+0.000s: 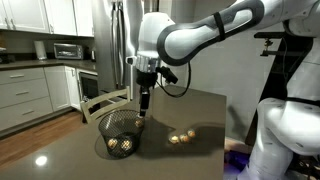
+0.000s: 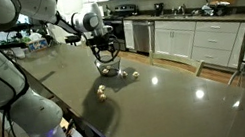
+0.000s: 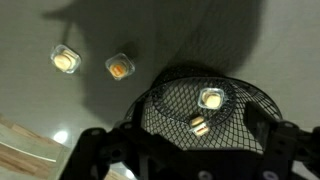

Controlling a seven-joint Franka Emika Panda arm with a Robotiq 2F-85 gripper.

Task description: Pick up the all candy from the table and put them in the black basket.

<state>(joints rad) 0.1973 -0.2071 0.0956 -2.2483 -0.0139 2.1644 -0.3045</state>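
Apparently clear-wrapped candy (image 3: pixel 210 98), shiny, in black basket (image 3: pixel 168 102)

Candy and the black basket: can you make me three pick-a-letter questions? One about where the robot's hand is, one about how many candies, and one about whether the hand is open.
1. Where is the gripper?
A) right above the black basket
B) under the table
C) lying flat on the table

2. In the wrist view, how many candies lie on the table outside the basket?
A) none
B) two
C) five

3. How is the gripper?
A) shut on a candy
B) open and empty
C) shut on the basket's rim

Answers:
1 A: in both exterior views it hangs straight over the basket.
2 B: two lie on the bare table, and two more lie inside the basket.
3 B: in the wrist view its jaws stand wide apart with nothing between them.
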